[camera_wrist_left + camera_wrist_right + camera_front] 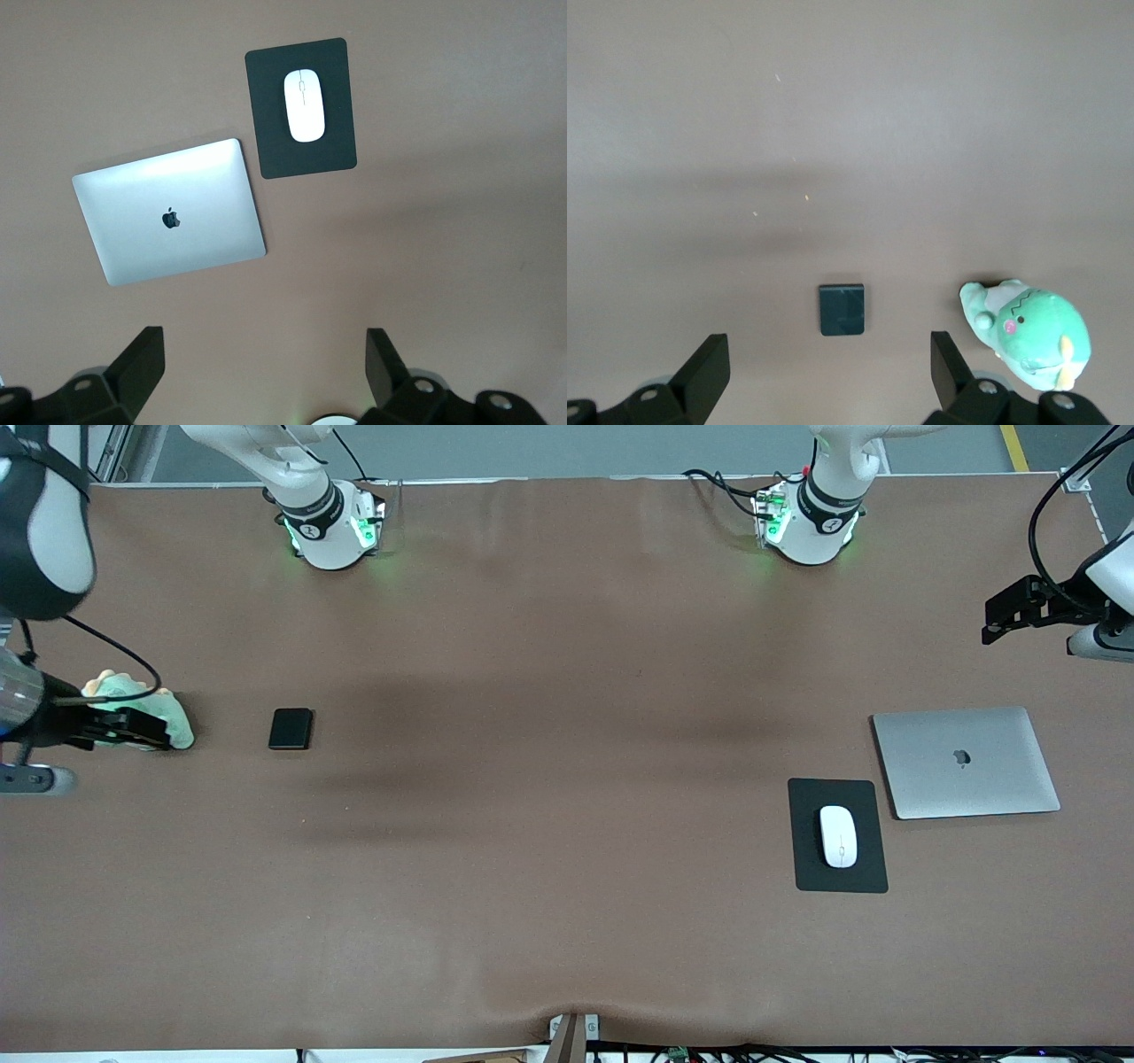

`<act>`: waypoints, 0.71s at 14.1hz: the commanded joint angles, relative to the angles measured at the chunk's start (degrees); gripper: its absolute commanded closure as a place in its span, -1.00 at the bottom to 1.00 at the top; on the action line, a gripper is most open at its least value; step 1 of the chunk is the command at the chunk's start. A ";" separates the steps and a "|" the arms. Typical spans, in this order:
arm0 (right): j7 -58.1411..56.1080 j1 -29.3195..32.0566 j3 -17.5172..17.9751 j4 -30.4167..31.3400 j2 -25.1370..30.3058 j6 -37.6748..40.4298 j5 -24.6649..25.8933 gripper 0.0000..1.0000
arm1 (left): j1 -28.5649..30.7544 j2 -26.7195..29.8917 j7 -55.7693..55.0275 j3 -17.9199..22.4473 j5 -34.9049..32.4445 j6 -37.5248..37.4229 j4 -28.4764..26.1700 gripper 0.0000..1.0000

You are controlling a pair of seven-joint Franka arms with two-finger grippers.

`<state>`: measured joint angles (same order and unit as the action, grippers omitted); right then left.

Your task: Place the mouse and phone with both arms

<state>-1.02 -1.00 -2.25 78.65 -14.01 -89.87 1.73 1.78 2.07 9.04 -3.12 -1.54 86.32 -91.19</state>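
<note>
The white mouse (838,836) lies on a black mouse pad (837,875) toward the left arm's end of the table. In the left wrist view the mouse (304,106) lies on the pad (306,158) well clear of my open, empty left gripper (264,354). That gripper (1010,613) hangs high over the table's left-arm end. The black phone (291,729) lies flat toward the right arm's end. My right gripper (124,728) hangs high over that end, open and empty (830,354), with the phone (842,309) below between its fingers.
A closed silver laptop (966,762) lies beside the mouse pad, slightly farther from the front camera; it also shows in the left wrist view (168,212). A green plush toy (177,722) sits beside the phone at the right arm's end, and it shows in the right wrist view (1028,332).
</note>
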 commanded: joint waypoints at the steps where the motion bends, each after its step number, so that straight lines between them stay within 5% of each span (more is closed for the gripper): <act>1: -0.12 -2.33 -0.30 -4.11 1.07 9.05 -0.77 -1.00 | 0.33 -0.58 1.16 -0.22 -1.09 -1.24 1.45 -1.00; 6: 5.86 -2.16 0.14 1.93 9.77 12.79 -1.55 -1.00 | 0.41 -0.58 1.24 -0.13 -1.09 -1.24 1.36 -1.00; 10: 5.51 0.03 -0.48 16.77 18.99 5.77 -3.74 -1.00 | 0.50 -0.58 1.24 -0.13 -1.09 -1.15 1.27 -1.00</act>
<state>4.01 -2.45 -2.65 84.98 -2.06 -80.01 0.37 1.85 2.04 9.04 -3.07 -1.55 86.32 -91.18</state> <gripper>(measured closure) 0.000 0.000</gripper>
